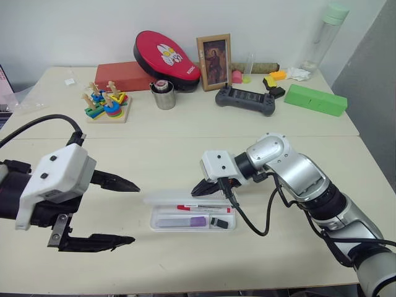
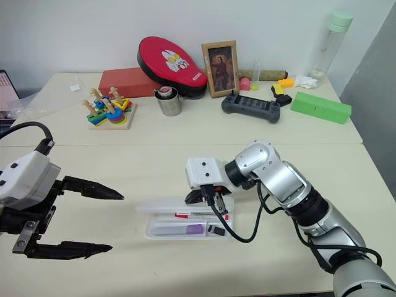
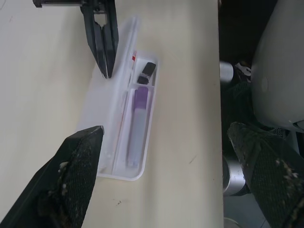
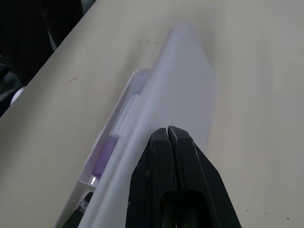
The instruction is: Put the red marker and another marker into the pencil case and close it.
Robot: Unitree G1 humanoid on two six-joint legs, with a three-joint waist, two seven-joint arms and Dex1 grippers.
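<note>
A: What could go wrong from here?

B: Closing the pencil case (image 1: 185, 213). Both markers already lie in its tray: the red marker (image 1: 203, 208) along the far row, the lilac one, another marker (image 1: 189, 221), in the nearer row. The lid stands half raised at the far long edge, and the right tool (image 1: 204, 187) is against its outer face. If that tool pushes off-centre or too low, I judge the light box could skid across the tabletop (image 1: 185, 133) towards the robot rather than fold shut.

A: Anything else?

B: The red marker lies close to the hinge side. If it rides up on a divider, the lid could stop short of latching. I can't tell from here whether it sits fully flat.

A: How does the right tool stand?

B: Its two black fingers are pressed together, gripping nothing. The tips rest on or just above the lid; the wrist view shows them right at the white panel.

A: And the left?

B: The left tool (image 1: 114, 210) hangs spread wide and empty, just beside the case's left end, touching nothing. It could brace the case, though a careless sweep would knock it.
</note>
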